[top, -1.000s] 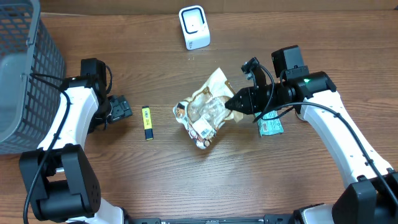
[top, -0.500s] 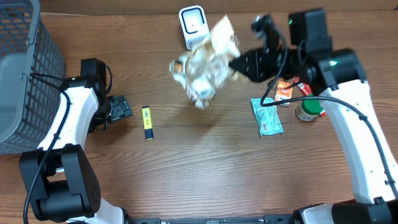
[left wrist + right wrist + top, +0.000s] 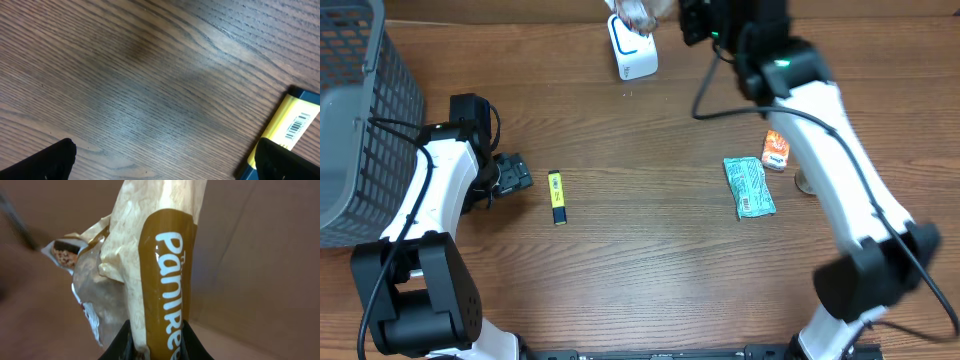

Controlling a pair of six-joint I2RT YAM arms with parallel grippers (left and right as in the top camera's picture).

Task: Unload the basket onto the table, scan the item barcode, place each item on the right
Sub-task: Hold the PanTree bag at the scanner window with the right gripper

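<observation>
As our right gripper [image 3: 155, 347], clamped on the bag [image 3: 167, 270], holds it just over the scanner's [image 3: 632, 50] far edge, our left gripper [image 3: 515, 174] sits spread apart, well away.

The left gripper [image 3: 160, 165] hangs over the wood-grain table [image 3: 150, 75], its black fingertips [image 3: 50, 162] spread wide, a barcoded yellow packet [image 3: 290, 125] just beside one.
</observation>
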